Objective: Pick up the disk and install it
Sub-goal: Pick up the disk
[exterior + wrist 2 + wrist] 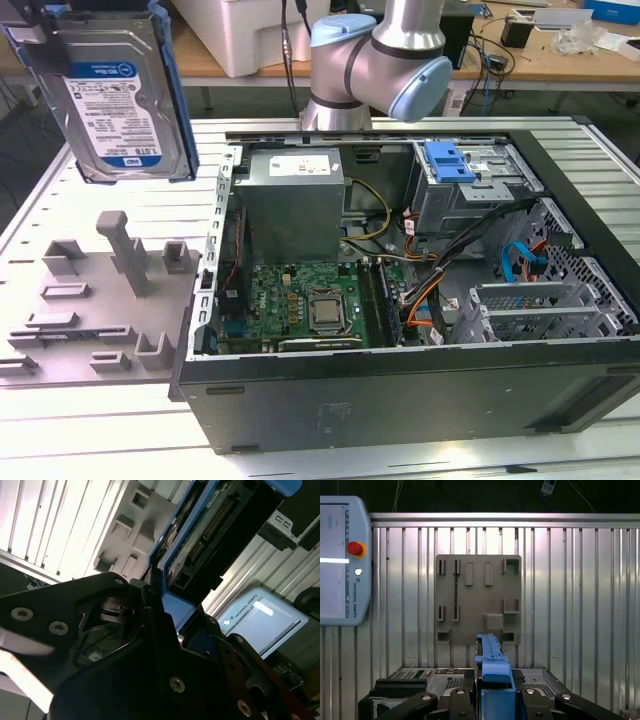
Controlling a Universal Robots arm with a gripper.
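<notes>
Aloft, the fingers (464, 702) clamp the disk (112, 95) above the grey plate (90, 300).

Arm (372, 62) upright (silver, blue caps), fingers (462, 705) clamped on the disk (110, 90)

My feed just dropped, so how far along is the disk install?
Done: the disk is picked up and is in the air, clear of the grey holder plate. In hand: the pincer grips it by its blue rail. Left: the disk is not yet inside the open computer case.
</notes>
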